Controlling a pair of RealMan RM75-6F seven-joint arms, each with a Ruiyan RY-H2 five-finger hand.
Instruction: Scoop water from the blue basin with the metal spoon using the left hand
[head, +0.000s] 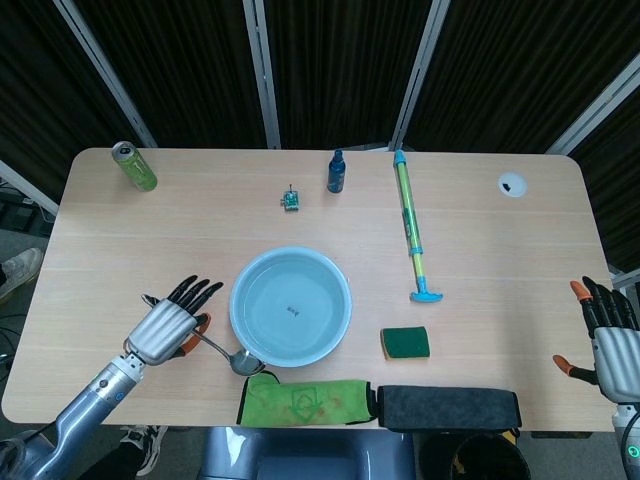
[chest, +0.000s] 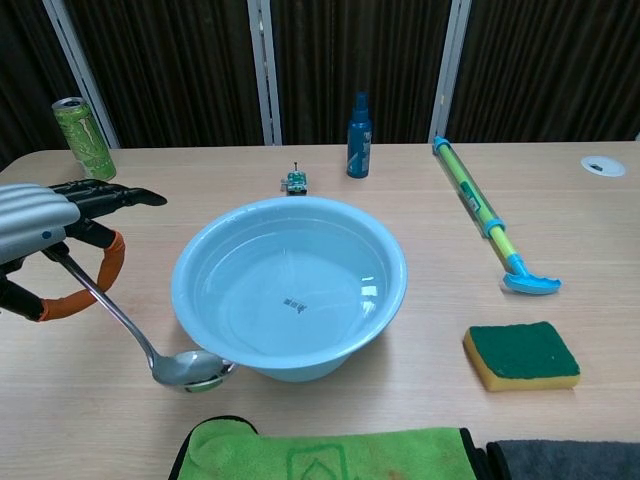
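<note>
The blue basin (head: 247, 285) (chest: 390, 262) holds clear water and stands at the table's front centre. My left hand (head: 168, 326) (chest: 50, 228) is left of the basin and pinches the handle of the metal spoon (head: 225, 353) (chest: 140, 338), with the other fingers stretched out. The spoon slants down to the right; its bowl hangs just above the table beside the basin's front-left wall, outside the water. My right hand (head: 608, 340) shows only in the head view, at the far right edge of the table, fingers spread and holding nothing.
A green cloth (chest: 330, 452) and a dark pad (head: 450, 407) lie along the front edge. A sponge (chest: 522, 354) sits right of the basin, with a water pump toy (chest: 485, 217) behind it. A blue bottle (chest: 359, 122), a small green part (chest: 295, 181) and a can (chest: 84, 139) stand further back.
</note>
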